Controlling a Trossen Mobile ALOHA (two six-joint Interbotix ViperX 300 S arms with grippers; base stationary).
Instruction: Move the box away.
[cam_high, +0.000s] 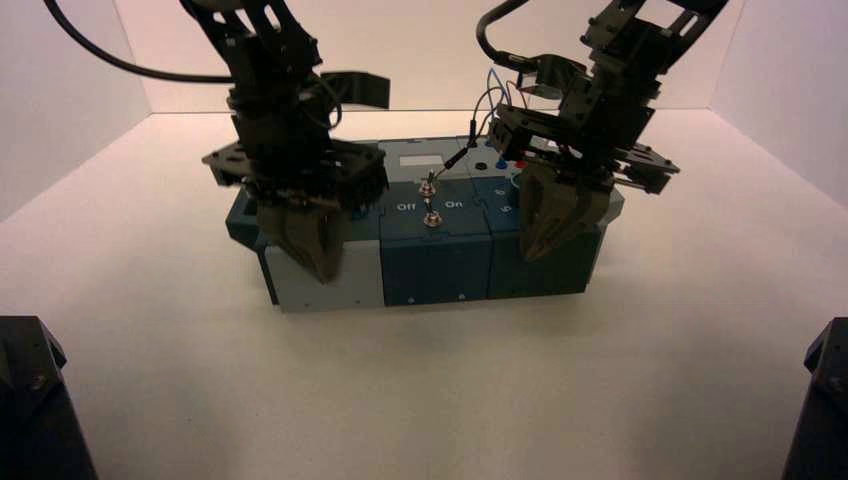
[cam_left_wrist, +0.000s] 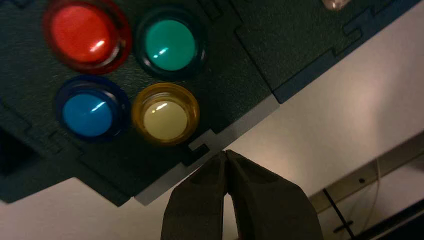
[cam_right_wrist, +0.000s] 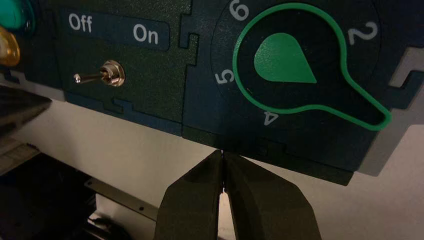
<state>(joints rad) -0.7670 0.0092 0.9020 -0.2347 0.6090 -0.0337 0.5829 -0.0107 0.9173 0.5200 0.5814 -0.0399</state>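
Observation:
The dark teal and grey box stands in the middle of the white table. My left gripper is shut and empty, its tips against the box's near face at its left, grey part. In the left wrist view its tips meet at the grey edge, beside the red, green, blue and yellow buttons. My right gripper is shut and empty at the near face on the right. In the right wrist view its tips touch the edge below the green knob.
A toggle switch sits under "Off" and "On" lettering, its lever toward "Off". Two toggles and looped wires stand on the box's top. White walls close the table at the back and sides. Dark arm bases stand at the near corners.

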